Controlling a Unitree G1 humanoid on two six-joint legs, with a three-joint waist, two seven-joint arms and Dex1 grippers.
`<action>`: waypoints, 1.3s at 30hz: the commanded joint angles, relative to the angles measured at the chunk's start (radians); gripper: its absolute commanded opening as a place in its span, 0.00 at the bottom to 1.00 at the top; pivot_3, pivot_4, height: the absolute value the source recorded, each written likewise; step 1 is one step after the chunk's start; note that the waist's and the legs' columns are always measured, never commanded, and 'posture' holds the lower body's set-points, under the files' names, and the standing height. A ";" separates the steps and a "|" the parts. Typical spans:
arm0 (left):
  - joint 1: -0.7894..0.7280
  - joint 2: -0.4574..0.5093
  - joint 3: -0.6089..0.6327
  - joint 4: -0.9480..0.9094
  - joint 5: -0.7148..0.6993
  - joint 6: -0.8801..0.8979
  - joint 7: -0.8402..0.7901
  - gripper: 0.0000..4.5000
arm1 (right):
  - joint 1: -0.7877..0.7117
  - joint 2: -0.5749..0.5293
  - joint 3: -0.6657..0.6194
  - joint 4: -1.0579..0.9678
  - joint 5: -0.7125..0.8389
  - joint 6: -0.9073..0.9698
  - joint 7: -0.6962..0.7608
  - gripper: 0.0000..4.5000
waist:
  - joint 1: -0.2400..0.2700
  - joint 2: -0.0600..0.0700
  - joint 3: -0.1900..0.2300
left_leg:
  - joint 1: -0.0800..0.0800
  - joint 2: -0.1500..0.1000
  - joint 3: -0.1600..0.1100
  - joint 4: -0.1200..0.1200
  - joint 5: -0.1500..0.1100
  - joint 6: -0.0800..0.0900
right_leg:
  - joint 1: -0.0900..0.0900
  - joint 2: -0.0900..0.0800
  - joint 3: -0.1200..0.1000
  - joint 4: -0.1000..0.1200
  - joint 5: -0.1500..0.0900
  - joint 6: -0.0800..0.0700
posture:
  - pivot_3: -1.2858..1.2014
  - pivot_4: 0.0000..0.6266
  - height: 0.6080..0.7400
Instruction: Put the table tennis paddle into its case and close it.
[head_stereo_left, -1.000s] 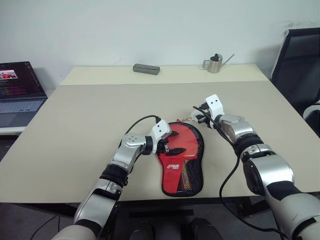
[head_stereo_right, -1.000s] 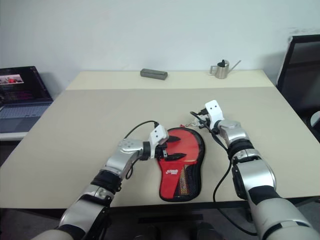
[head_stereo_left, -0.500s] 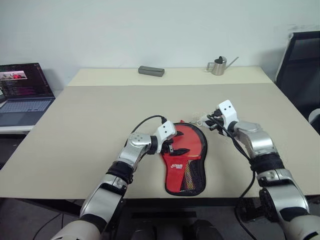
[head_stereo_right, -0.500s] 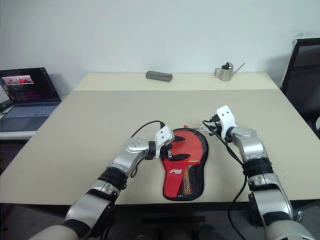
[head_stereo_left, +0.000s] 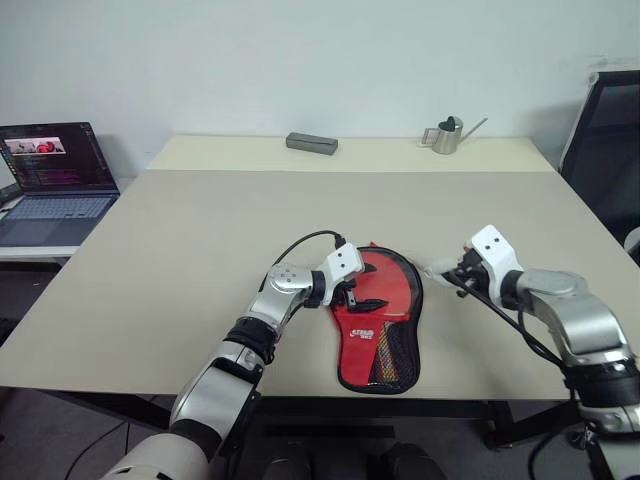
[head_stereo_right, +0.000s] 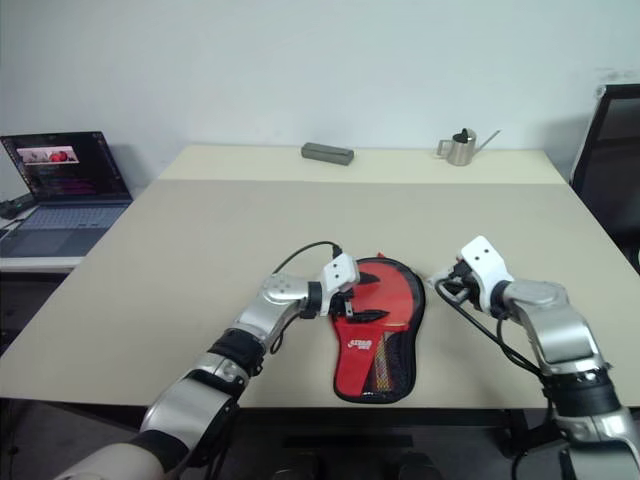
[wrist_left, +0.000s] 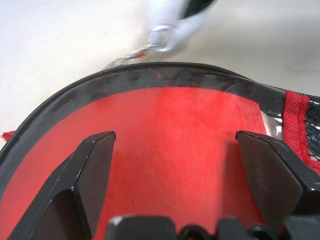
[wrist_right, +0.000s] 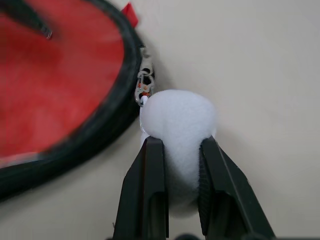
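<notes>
Table (head_stereo_left: 180, 240) open around case (head_stereo_left: 385, 300) (partly zipped).

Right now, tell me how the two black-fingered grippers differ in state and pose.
The left gripper stands open, holding nothing; the right gripper is shut on the white foam pull of the zipper. The left hovers over the red, black-edged case; the right sits beside the case's rim, over the beige table. Both are low over the table and close to the case.
</notes>
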 joint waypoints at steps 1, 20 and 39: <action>0.053 0.006 -0.075 0.123 0.101 0.023 0.011 0.93 | 0.074 -0.092 -0.037 -0.159 0.069 0.060 0.081 0.07 | 0.000 -0.001 -0.001 | 0.000 -0.001 0.000 0.000 0.000 0.000 | 0.000 -0.001 0.000 0.000 -0.001 0.001 | 0.52 0.24 1.00; 0.042 -0.025 -0.090 0.154 0.108 0.001 0.020 0.93 | 0.446 -0.418 -0.024 -0.582 0.240 -0.096 0.364 0.07 | 0.005 -0.010 -0.005 | 0.000 -0.010 0.000 -0.002 -0.008 0.001 | 0.003 -0.016 -0.004 -0.014 -0.005 0.009 | 0.52 0.24 1.00; 0.046 -0.038 -0.098 0.146 0.106 0.005 0.029 0.93 | 0.640 -0.526 -0.005 -0.856 0.357 -0.167 0.459 0.07 | 0.026 -0.014 -0.010 | 0.000 -0.010 0.001 -0.001 -0.015 0.001 | 0.005 -0.020 -0.007 -0.016 -0.009 0.011 | 0.52 0.24 1.00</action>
